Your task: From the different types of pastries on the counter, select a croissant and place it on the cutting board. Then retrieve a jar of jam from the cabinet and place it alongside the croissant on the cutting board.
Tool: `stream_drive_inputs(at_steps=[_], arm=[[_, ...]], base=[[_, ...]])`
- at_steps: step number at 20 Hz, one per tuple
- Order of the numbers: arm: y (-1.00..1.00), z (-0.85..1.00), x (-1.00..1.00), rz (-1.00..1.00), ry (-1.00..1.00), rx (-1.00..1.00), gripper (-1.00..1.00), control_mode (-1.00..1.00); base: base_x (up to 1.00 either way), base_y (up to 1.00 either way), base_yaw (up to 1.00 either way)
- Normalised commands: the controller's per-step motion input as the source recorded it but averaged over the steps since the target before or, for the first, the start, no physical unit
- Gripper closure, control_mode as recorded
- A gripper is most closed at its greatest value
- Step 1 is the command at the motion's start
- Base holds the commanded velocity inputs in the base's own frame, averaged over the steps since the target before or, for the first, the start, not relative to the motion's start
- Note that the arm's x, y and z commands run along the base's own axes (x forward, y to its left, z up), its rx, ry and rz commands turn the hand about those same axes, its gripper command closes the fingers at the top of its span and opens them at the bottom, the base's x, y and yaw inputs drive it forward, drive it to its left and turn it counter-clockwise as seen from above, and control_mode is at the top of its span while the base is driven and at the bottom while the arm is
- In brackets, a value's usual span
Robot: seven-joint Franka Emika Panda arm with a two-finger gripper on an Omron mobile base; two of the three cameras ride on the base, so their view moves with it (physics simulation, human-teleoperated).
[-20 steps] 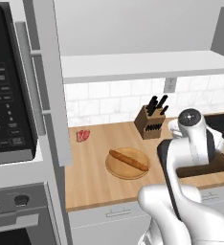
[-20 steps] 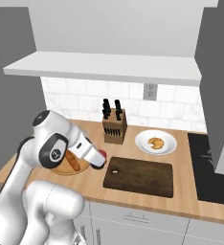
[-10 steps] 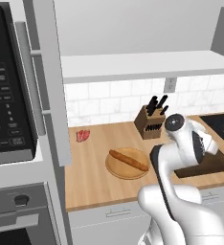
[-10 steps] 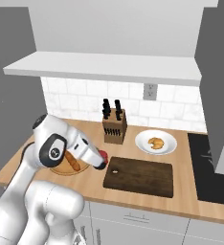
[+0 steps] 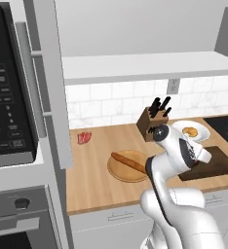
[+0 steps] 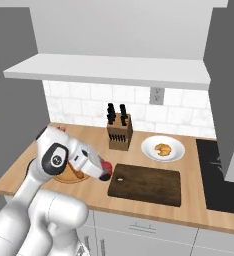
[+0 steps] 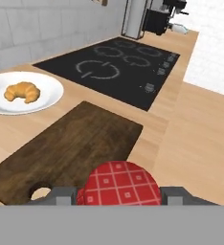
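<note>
Hand view first: your gripper is clamped on the jar of jam. Its red checked lid sits between the two fingertips. The cutting board lies just ahead of and below the gripper, and its long axis runs away to the upper right. The near end with the hole is closest to you. The croissant is further ahead and off to the left, on a white plate beside the board rather than on it. The stove is beyond the board.

Right base view: the gripper hovers with the jar at the board's left end, close above the counter. The croissant is beyond the board's far edge, diagonally right of the gripper, next to the knife block.

Left base view: the arm hides the jar. The board reaches out to the right past the wrist, with the plate behind it.

I judge that setting the jar down needs only a short move forward over the board, and you'd still have to bring the croissant over.
</note>
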Motion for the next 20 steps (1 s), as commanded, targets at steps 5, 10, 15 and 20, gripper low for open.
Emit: stream_drive_inputs(at_steps=[5, 10, 15, 20], arm=[[0.00, -0.73, 0.00, -0.01, -0.07, -0.05, 1.00, -1.00], [0.00, -0.81, 0.00, 0.00, -0.07, -0.07, 1.00, -1.00], [-0.08, -0.93, 0.00, 0.00, -0.04, -0.07, 1.00, -1.00], [-0.52, -0.31, 0.00, 0.00, -0.24, -0.21, 1.00, -1.00]], base=[[0.00, 0.00, 0.00], [0.00, 0.00, 0.00], [0.00, 0.00, 0.00], [0.00, 0.00, 0.00]])
